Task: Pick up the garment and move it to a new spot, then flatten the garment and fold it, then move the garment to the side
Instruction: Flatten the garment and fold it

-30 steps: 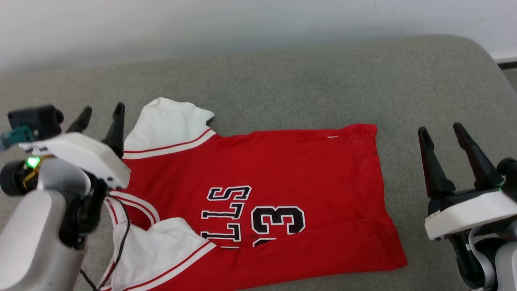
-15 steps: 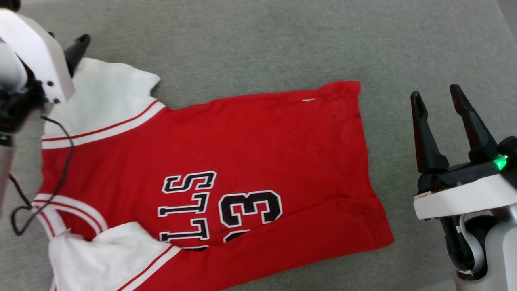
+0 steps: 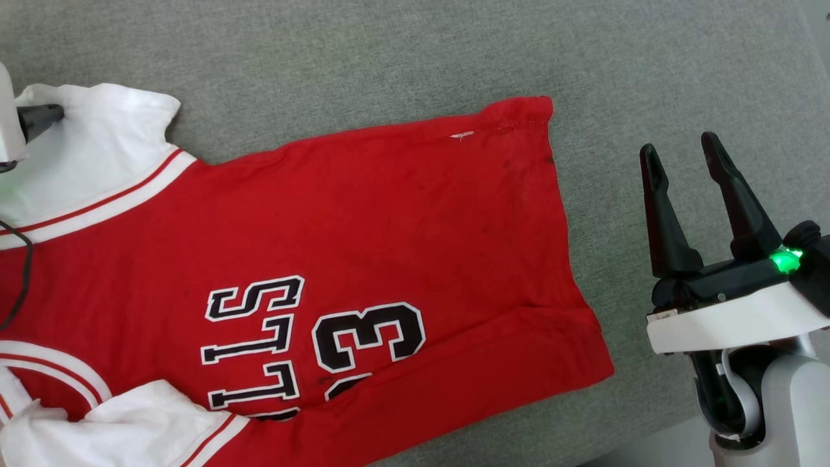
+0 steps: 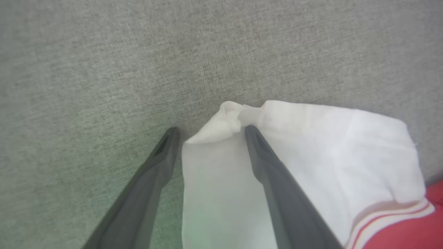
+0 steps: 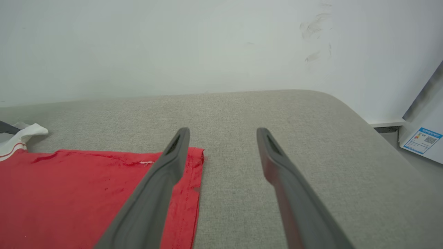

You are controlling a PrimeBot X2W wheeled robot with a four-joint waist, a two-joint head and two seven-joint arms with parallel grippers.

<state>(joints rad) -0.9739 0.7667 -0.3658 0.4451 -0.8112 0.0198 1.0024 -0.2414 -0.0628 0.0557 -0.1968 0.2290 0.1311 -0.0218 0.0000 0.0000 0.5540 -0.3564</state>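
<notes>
Head camera tipped downward since 1 s ago, so we log the picture's shift as its own; against the cloth, the left gripper [image 4: 211,129] has gone from beside the far white sleeve [image 4: 328,145] to its outer end; the right gripper [image 3: 679,144] keeps its station off the hem [image 3: 559,214].

Item 1, garment: red jersey T-shirt [image 3: 389,220] with white short sleeves, striped trim, black lettering and "23"; lies front up across the grey woven cushion [image 3: 389,45]; body nearly flat; far sleeve tip bunched; near sleeve [image 3: 123,425] rumpled.

Item 2, step: we judge it flattening, folding not begun; the next move calls for closing on the bunched sleeve tip and drawing it outward without dragging the body.

Item 3, left gripper: angled down at the cushion; jaws parted wide; 1 finger over grey fabric, 1 over the sleeve, cloth edge between; nothing clamped.

Item 4, right gripper: raised beside the hem; jaws wide; empty.
</notes>
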